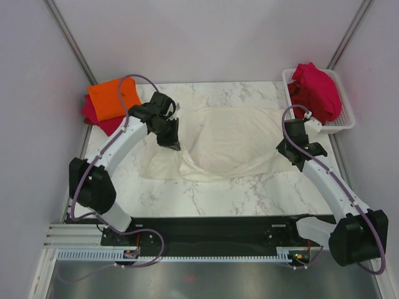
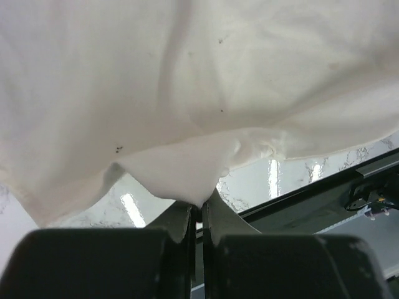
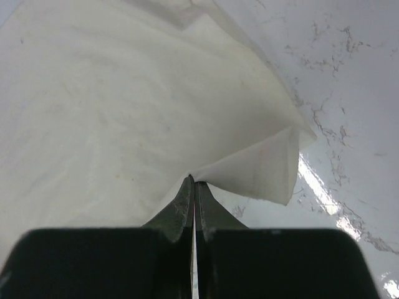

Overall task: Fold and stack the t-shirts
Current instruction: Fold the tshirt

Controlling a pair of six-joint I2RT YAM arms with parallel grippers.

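Observation:
A cream-white t-shirt [image 1: 230, 140] lies spread across the middle of the marble table. My left gripper [image 1: 173, 146] is shut on its front edge, toward the left end, and the cloth [image 2: 187, 112] hangs lifted from the fingertips. At the shirt's right edge my right gripper [image 1: 290, 149] is shut on a pinched fold of cloth [image 3: 262, 168]. An orange t-shirt [image 1: 113, 98] lies folded on a crimson t-shirt [image 1: 93, 115] at the back left corner. More crimson t-shirts [image 1: 317, 90] sit heaped in the basket at the back right.
A white mesh basket [image 1: 345, 118] stands at the table's back right corner. Grey walls close in the back and sides. A black rail [image 1: 212, 227] with the arm bases runs along the table's near edge.

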